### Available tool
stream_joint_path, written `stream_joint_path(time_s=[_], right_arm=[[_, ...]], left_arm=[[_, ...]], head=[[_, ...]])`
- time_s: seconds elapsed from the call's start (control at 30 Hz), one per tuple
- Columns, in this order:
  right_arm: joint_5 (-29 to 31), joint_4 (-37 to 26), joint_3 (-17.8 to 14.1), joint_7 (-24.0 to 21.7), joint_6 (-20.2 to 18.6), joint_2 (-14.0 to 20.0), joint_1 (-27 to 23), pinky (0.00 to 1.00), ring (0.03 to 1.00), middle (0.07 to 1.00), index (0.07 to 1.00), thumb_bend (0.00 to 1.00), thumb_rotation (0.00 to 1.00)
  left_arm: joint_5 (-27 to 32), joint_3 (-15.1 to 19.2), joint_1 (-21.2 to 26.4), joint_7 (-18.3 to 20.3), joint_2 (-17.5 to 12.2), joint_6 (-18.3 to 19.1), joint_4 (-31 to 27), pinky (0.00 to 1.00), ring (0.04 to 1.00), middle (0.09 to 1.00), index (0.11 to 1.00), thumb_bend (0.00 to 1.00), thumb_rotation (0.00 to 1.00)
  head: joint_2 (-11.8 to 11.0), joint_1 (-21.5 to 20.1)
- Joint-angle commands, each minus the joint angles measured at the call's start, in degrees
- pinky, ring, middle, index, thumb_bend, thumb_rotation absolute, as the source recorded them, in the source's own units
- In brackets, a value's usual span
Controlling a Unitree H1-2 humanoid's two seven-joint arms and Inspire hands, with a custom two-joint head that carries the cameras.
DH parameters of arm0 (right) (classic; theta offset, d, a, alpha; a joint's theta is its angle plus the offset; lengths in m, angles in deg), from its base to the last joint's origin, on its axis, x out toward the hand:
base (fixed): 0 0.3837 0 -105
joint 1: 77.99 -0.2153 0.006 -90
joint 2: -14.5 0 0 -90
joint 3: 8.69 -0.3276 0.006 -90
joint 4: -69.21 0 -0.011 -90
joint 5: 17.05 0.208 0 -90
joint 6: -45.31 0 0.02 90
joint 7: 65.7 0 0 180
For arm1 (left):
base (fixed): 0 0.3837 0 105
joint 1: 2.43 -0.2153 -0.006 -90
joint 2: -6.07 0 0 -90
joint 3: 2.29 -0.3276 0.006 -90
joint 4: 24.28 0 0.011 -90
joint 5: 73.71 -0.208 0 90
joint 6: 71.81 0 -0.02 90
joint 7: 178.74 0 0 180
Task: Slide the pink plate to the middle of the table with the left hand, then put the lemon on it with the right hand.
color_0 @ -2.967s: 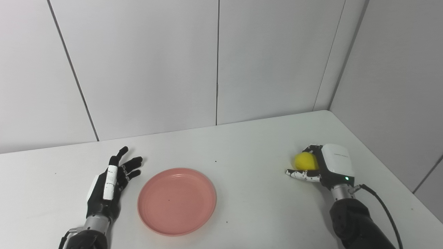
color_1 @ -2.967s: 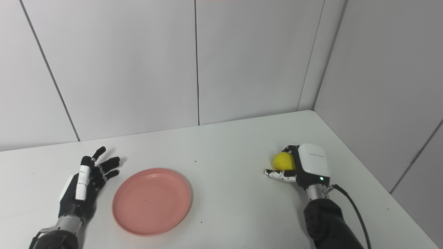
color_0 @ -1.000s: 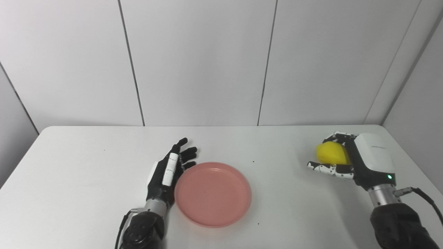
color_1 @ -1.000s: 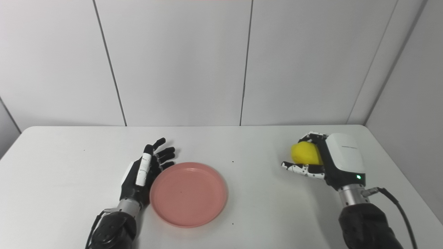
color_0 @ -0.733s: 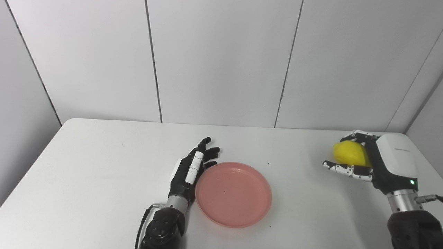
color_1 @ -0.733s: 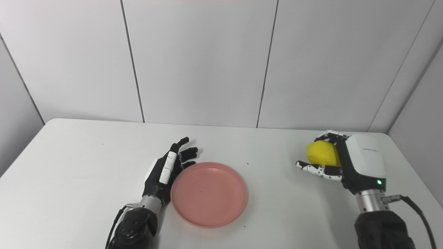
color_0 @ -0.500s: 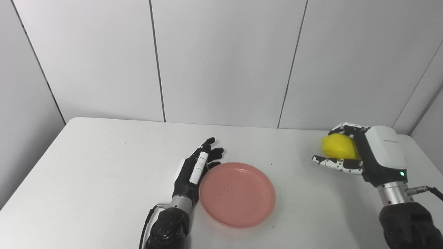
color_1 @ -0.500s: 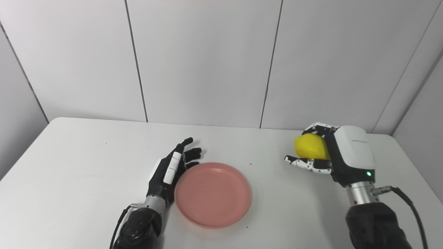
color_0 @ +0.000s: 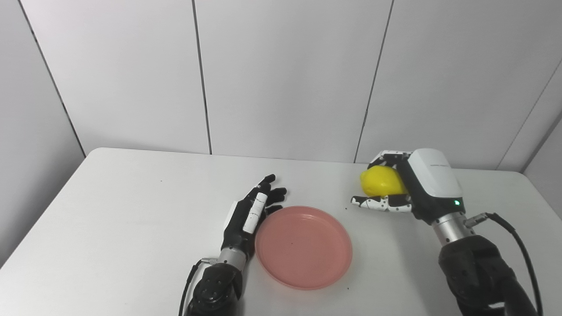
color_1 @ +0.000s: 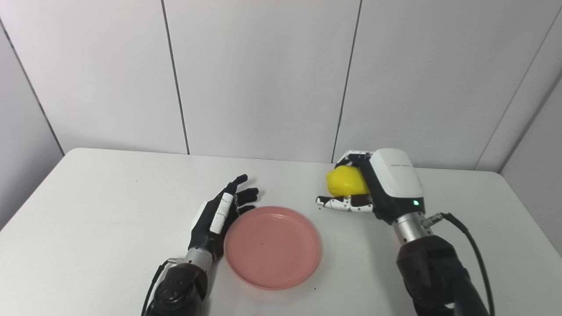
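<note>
White table [color_0: 109, 228]: right hand [color_0: 408, 188] gripping lemon [color_0: 381, 181], pink plate [color_0: 304, 246] sits down-left of it; left hand [color_0: 250, 215] open, touching the rim.

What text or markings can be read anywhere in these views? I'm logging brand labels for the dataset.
Back of the right hand, on its white cover: a short line of small grey print, too small and blurred to read.
Left hand, pink plate, lemon, table, wall panels: no text or signs visible.
</note>
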Motion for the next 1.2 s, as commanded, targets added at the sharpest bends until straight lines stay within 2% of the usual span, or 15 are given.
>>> stream_joint_path(time_s=[0.0,0.37,0.53,0.57,0.67,0.77,0.9,0.93,1.03,1.17], right_arm=[[-0.9,0.7,0.4,0.8,0.3,-0.4,-3.0,0.16,0.214,0.294,0.403,0.58,0.46],[0.4,8.5,3.7,0.8,1.9,-4.1,-6.1,0.16,0.212,0.286,0.367,0.58,0.44],[0.4,9.0,5.7,-1.6,0.5,-5.1,-7.2,0.21,0.269,0.353,0.486,0.58,0.51],[0.1,9.0,6.1,-1.6,0.5,-5.3,-7.3,0.20,0.262,0.347,0.499,0.58,0.50],[-0.9,9.2,7.3,-1.8,0.8,-5.7,-7.5,0.16,0.224,0.305,0.431,0.59,0.46],[-2.1,9.4,8.4,-1.9,0.4,-6.2,-7.5,0.16,0.218,0.300,0.423,0.59,0.47],[-3.3,9.1,9.8,-3.1,0.1,-6.5,-7.2,0.18,0.252,0.345,0.517,0.60,0.49],[-3.6,9.1,10.2,-3.4,0.2,-6.4,-7.2,0.20,0.265,0.355,0.489,0.59,0.49],[-4.8,9.2,11.4,-3.8,1.0,-6.0,-6.9,0.26,0.329,0.403,0.484,0.60,0.51],[-5.8,9.0,12.5,-4.7,0.5,-6.1,-6.4,0.25,0.321,0.393,0.479,0.60,0.53]], left_arm=[[0.2,0.2,-2.4,0.0,-0.5,3.5,2.8,0.75,0.781,0.746,0.843,0.92,0.87],[0.2,0.5,-1.6,0.3,-1.3,3.2,4.0,0.77,0.793,0.739,0.848,0.90,0.88],[0.4,0.6,-1.2,0.6,-1.4,3.1,4.0,0.75,0.794,0.730,0.857,0.89,0.89],[0.4,0.6,-1.2,0.6,-1.5,3.1,4.0,0.76,0.797,0.733,0.860,0.88,0.89],[0.5,0.8,-1.0,0.6,-1.4,3.2,3.9,0.78,0.802,0.731,0.858,0.87,0.89],[0.5,1.0,-0.9,0.7,-1.4,3.5,4.0,0.79,0.808,0.731,0.858,0.88,0.89],[0.1,0.6,-0.8,0.8,-1.5,3.6,4.2,0.85,0.828,0.734,0.857,0.90,0.89],[0.2,0.6,-0.8,0.8,-1.4,3.7,4.2,0.87,0.828,0.733,0.854,0.89,0.89],[0.1,0.6,-0.6,0.7,-1.3,3.6,4.5,0.90,0.826,0.733,0.852,0.88,0.89],[0.1,0.6,-0.4,0.6,-1.3,3.6,4.8,0.94,0.835,0.734,0.858,0.90,0.89]], head=[[0.1,-0.1],[0.4,-2.0],[0.8,-2.1],[1.0,-2.3],[1.2,-2.5],[1.3,-2.8],[1.6,-3.2],[1.6,-3.2],[1.7,-3.3],[1.7,-3.4]])
